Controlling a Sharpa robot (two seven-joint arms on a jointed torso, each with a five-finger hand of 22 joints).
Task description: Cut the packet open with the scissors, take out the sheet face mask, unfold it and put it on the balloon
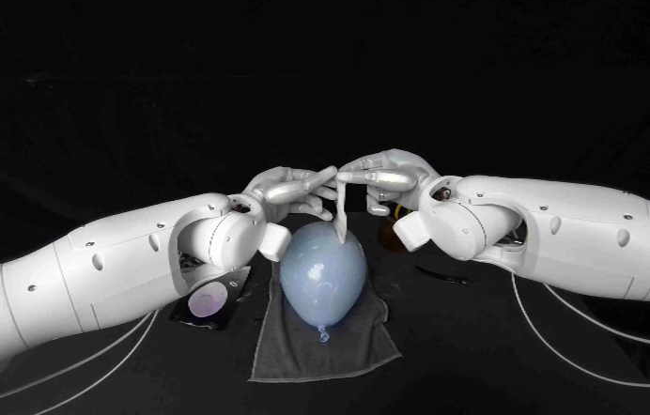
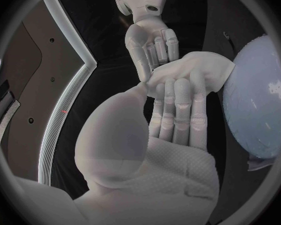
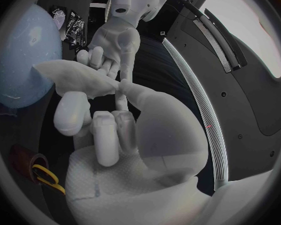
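Observation:
The pale blue balloon [image 1: 322, 272] lies on a grey towel [image 1: 325, 345] at the table's middle. Above it my two hands meet fingertip to fingertip. The right hand [image 1: 388, 175] pinches the white sheet mask [image 1: 339, 207], which hangs as a narrow folded strip down to the balloon's top. In the left wrist view the mask [image 2: 197, 71] bunches over the left hand's fingers [image 2: 175, 110], beside the balloon [image 2: 259, 100]. The right wrist view shows the mask [image 3: 78, 78] hanging from the right hand's fingertips towards the balloon.
The cut packet [image 1: 210, 302] lies on the table under my left arm. Yellow-handled scissors [image 3: 45, 176] stand in a dark cup [image 3: 22, 160] under my right arm. A small dark object [image 1: 441, 274] lies right of the towel.

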